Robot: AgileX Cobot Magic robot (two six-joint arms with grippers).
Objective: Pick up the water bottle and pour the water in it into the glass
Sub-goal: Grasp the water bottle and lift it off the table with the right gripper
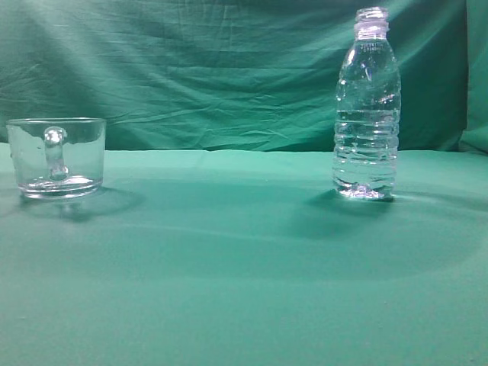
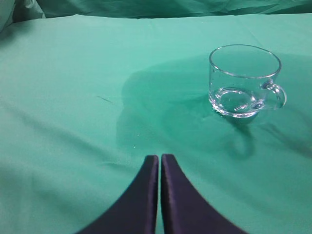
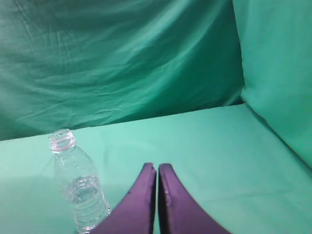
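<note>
Nearest your left wrist camera, the left gripper [image 2: 160,158] has its dark fingers [image 2: 141,204] pressed together, tips meeting with only a thin seam between them, holding nothing above the green-covered desk [image 2: 73,146]. Beyond them and off to the right of that view you see the glass [image 2: 243,80], upright on the cloth, its handle turned to the right, well apart from the fingertips. It looks empty apart from glints at its thick base.

In your right wrist camera, the right gripper [image 3: 157,166] is likewise closed on nothing, its fingers [image 3: 136,204] together. Just to their left and a little farther out stands the water bottle [image 3: 80,187], upright, cap off, with the water [image 3: 87,197] filling roughly the lower half.

From the exterior camera neither arm shows. The glass sits at the left with its handle toward you, the bottle stands at the right, and the two are well apart on the desk. Behind everything hangs a wrinkled green backdrop [image 1: 213,69].
</note>
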